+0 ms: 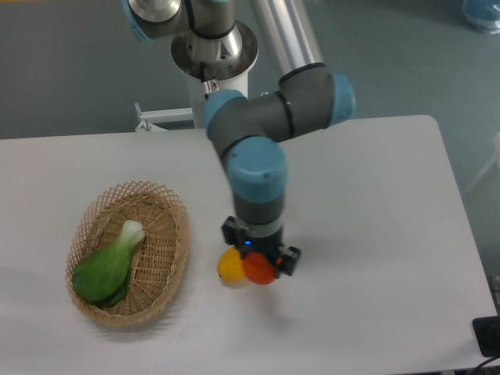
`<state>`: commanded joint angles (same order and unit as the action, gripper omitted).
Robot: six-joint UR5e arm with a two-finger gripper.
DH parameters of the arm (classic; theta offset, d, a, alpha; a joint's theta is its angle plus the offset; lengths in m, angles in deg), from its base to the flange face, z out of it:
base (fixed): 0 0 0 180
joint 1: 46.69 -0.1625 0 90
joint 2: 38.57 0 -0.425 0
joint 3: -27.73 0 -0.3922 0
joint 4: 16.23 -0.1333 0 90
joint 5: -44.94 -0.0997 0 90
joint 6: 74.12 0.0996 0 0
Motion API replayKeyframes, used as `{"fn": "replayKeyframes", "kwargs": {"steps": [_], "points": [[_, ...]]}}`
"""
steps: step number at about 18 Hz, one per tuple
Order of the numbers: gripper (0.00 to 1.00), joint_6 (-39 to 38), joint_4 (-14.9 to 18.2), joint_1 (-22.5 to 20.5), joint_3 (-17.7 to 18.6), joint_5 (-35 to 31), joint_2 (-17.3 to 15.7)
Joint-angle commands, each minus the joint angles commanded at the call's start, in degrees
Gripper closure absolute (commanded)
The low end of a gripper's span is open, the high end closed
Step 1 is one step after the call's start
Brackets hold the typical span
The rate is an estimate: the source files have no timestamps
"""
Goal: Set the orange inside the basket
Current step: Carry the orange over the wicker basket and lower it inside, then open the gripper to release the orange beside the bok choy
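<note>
A white table [375,195] fills most of the frame. At lower left on it sits the basket [176,258]; the yellow fruit [228,268] lies at lower centre, and the gripper holds the orange above the table.

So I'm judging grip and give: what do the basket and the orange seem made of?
Basket: woven tan wicker or rattan, matte, with an open-weave rim. Orange: smooth, evenly coloured, slightly shiny, so possibly plastic rather than real fruit; the tool partly hides it.

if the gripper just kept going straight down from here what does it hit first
The table, which the orange held in the gripper would meet first; depth is unclear from this view. The yellow fruit lies on the table nearby.
</note>
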<state>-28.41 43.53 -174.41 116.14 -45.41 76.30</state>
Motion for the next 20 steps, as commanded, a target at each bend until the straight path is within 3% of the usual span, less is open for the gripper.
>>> {"fn": "replayKeyframes", "kwargs": {"steps": [9,14,20], "points": [[0.2,-3.35,-0.09,9.49,0.7,-0.09,1.23],[0.16,-5.71,-3.95,13.89,0.09,-0.26,3.86],[0.09,-6.25,-4.83,15.39,-2.1,-0.26,5.89]]}}
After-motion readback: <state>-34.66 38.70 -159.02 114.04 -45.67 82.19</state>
